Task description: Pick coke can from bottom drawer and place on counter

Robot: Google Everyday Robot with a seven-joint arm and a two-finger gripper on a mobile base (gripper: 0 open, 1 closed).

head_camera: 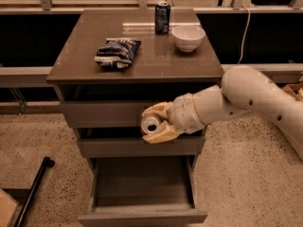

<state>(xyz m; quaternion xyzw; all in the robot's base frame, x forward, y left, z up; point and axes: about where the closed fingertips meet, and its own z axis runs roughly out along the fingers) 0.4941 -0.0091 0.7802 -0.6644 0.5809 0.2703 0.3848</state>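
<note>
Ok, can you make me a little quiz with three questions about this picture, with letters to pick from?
1. How many things sit on the counter? A) one B) three C) six
2. The bottom drawer is: A) pulled open B) shut C) full of cans
3. Where is the coke can? A) on the counter B) down in the drawer C) in the pincer, in front of the upper drawers
Answers: 1 B, since a blue can, a white bowl and a chip bag are there; 2 A, since its inside shows; 3 C, since the pincer is closed around it, up above the drawer.
</note>
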